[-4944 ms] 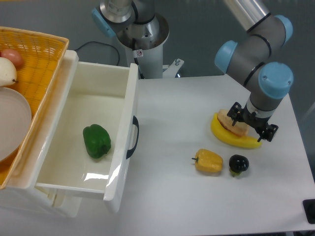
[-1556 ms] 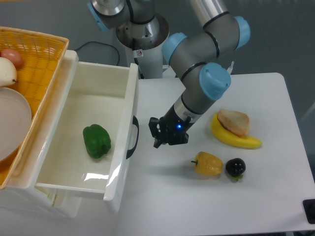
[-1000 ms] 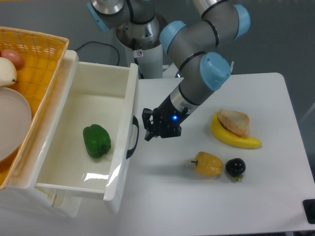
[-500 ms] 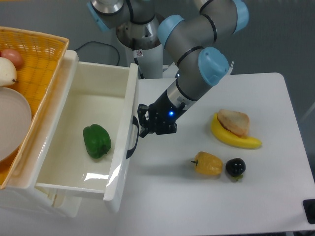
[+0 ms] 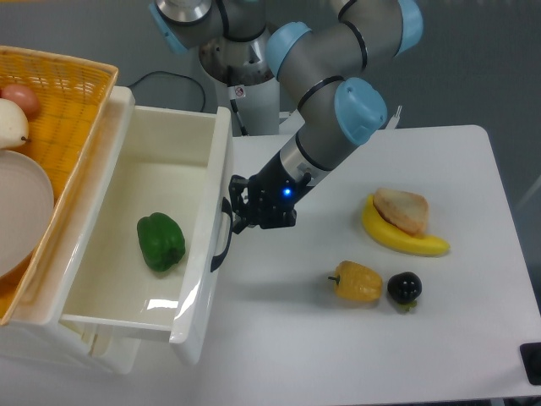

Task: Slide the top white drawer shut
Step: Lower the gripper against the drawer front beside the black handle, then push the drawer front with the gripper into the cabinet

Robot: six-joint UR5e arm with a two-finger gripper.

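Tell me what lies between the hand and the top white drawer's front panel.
Only the drawer's curved black handle. In the fixed camera view the hand is right up against it on the top white drawer; no gap shows.

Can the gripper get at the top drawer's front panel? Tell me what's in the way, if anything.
Probably yes. The gripper is already right against the black handle on the top white drawer front, and nothing lies between them; the pepper and banana sit well off to the side.

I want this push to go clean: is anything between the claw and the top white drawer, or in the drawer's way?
Nothing visible. The claw is at the top white drawer front, by its handle; the green pepper lies inside.
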